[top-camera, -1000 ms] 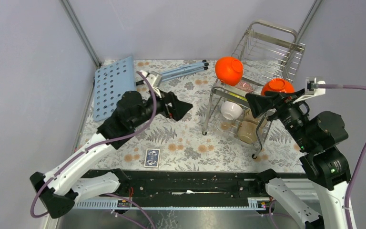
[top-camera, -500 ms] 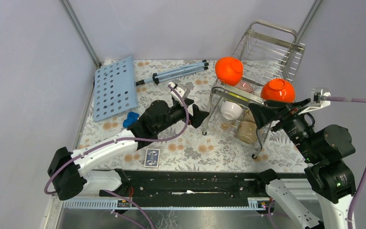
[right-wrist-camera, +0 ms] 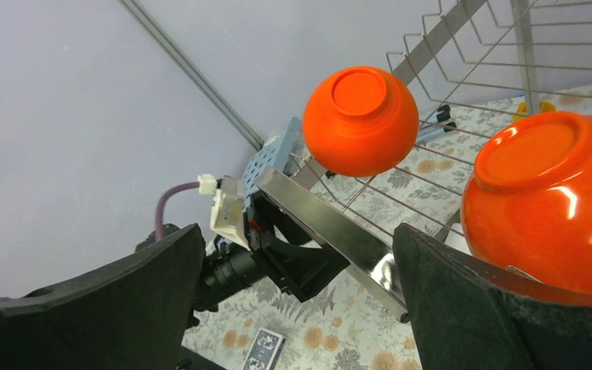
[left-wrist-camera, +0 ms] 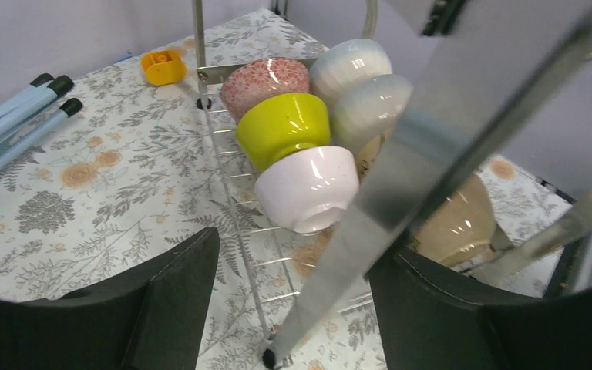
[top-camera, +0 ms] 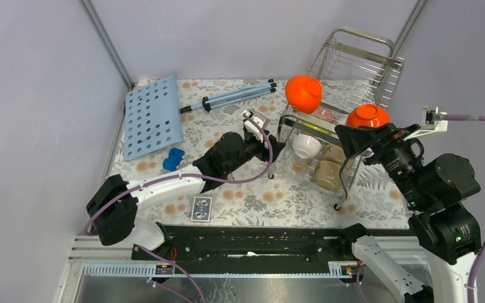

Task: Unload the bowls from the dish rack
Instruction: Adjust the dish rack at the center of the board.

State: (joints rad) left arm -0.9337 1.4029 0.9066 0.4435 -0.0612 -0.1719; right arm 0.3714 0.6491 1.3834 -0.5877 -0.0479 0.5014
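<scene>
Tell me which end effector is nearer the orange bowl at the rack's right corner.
Right. The right end effector is open just beside that orange bowl; the left end effector is across the dish rack, at its left side.

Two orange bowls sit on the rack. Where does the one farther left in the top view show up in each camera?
Top external: the orange bowl is at upper centre, at the top tier's left end.
Left wrist: not in it; only the lower-tier bowls show.
Right wrist: upper centre, with its base turned to the camera.
Shared landmark: the dish rack, whose steel bars cross the left wrist view and the right wrist view.
</scene>
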